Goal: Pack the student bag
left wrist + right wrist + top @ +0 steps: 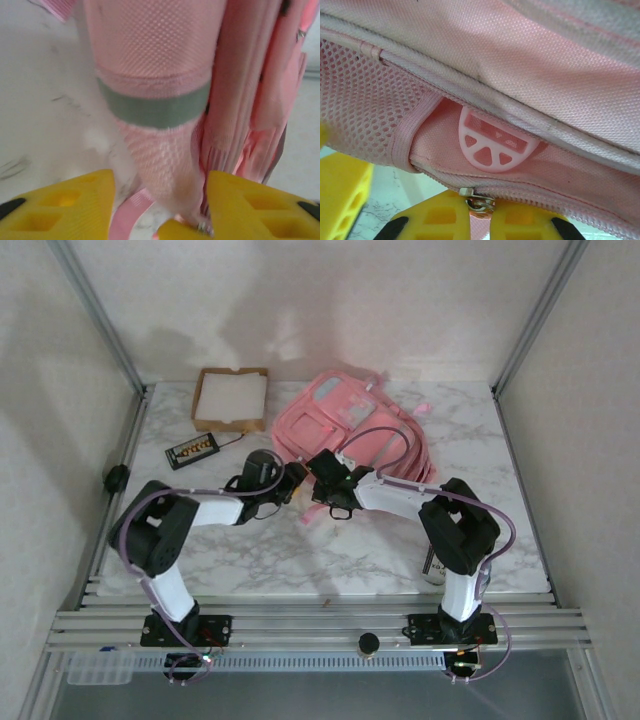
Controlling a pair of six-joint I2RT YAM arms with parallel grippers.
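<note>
On the table (470, 540) your student bag (330, 415) is floppy; right gripper (479, 214) pinches its zip tab (477, 202), left gripper (160, 200) open around a strap (155, 75).

Pink student bag (330, 425) with grey-green band (152, 107); table (470, 435) white, grey-veined marble.

From my seat the overhead feed is softly, evenly lit from above: broad faint shadows on the back wall (300, 300) toward 12 o'clock, no glare on the table (250, 560), and the frame posts (100, 320) splay at 10 and 2. My left wrist feed is smeared. There the student bag (155, 75) is out of focus and the table washes out at 9 o'clock. The right wrist feed is crisp on the zip pull (479, 202), softening toward 6.
</note>
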